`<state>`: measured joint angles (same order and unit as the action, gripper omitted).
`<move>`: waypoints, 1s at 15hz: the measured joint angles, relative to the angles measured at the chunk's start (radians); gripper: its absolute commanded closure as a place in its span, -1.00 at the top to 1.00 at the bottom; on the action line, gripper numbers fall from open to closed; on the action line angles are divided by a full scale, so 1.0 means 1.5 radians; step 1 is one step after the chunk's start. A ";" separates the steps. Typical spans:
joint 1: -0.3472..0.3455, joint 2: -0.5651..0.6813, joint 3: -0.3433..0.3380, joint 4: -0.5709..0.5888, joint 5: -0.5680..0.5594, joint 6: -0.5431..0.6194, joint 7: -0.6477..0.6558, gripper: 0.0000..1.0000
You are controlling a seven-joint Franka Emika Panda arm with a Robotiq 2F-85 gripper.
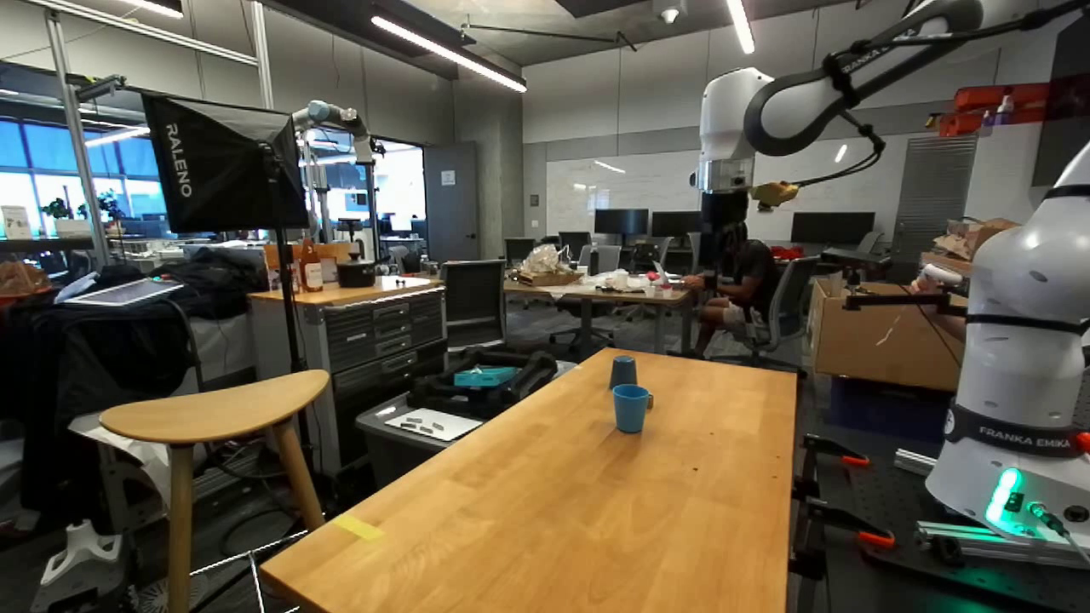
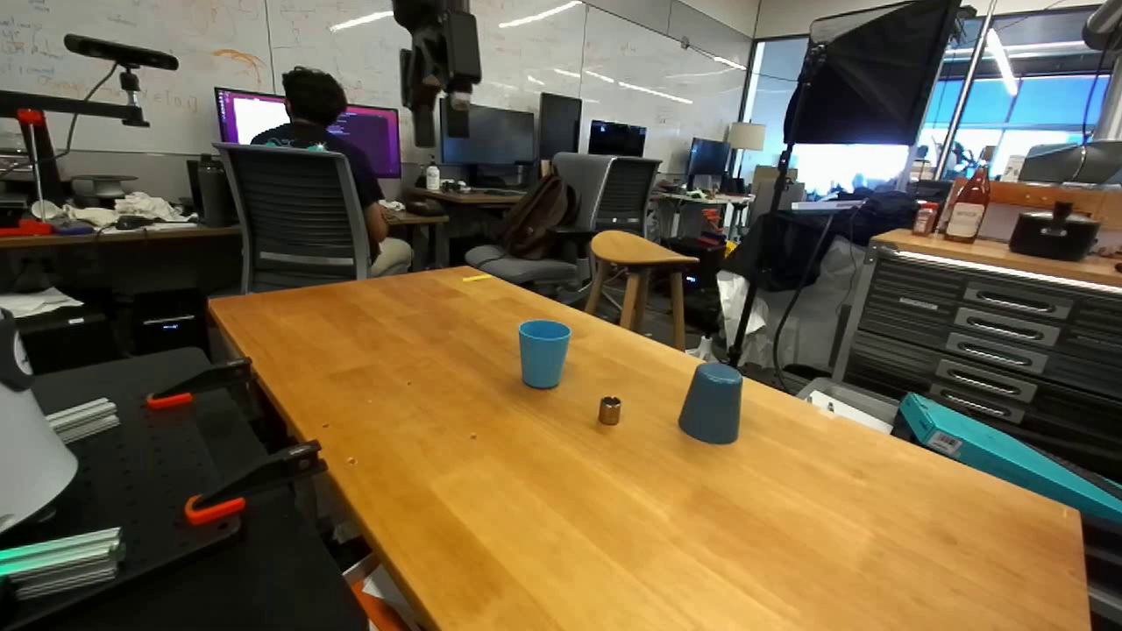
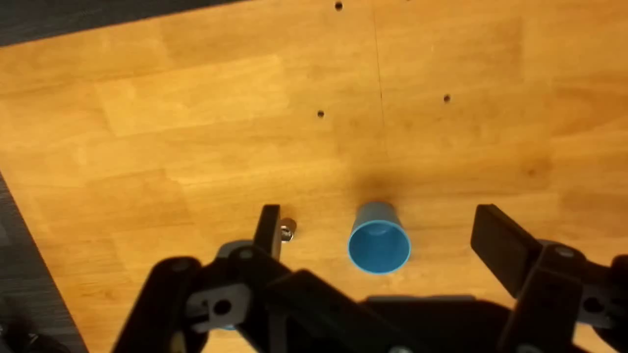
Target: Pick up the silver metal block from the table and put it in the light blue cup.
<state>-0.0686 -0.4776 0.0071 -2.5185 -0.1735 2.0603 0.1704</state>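
Long tabletop of light-brown wood (image 2: 491, 508), one; white robot arm (image 1: 730, 106), one, its base beyond a long edge; black clamps with orange grips (image 2: 272, 471), two, along that edge; strip of yellow tape (image 2: 478, 278), one by a corner of the opposite long edge; curved wooden stool (image 1: 221, 409), one, near that corner.

Light blue cylindrical cup (image 2: 544, 355), one, mouth up, roughly midway between the long edges; darker grey-blue tapered cup (image 2: 711, 405), one, upside down, nearer the long edge opposite the clamps; cups in all, two.

Small cylindrical silver metal block (image 2: 609, 410), one; on the tabletop, seen between the cups in an exterior view, apart from both; closer than the light blue cup to the short edge farther from the tape.

Black two-fingered pincer (image 3: 379, 230), one; high above the tabletop, fingers parted wide; the block well below, in the wrist view just inside the finger nearer that short edge, partly hidden behind it; the light blue cup shows midway between the fingers.
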 measured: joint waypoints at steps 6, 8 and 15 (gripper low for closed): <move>-0.063 0.236 -0.045 0.115 0.012 0.185 0.105 1.00; -0.070 0.315 -0.054 0.167 0.021 0.185 0.135 1.00; -0.067 0.417 -0.070 0.221 0.028 0.190 0.191 1.00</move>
<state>-0.1698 0.1482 -0.0971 -2.1863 -0.1310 2.3459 0.4576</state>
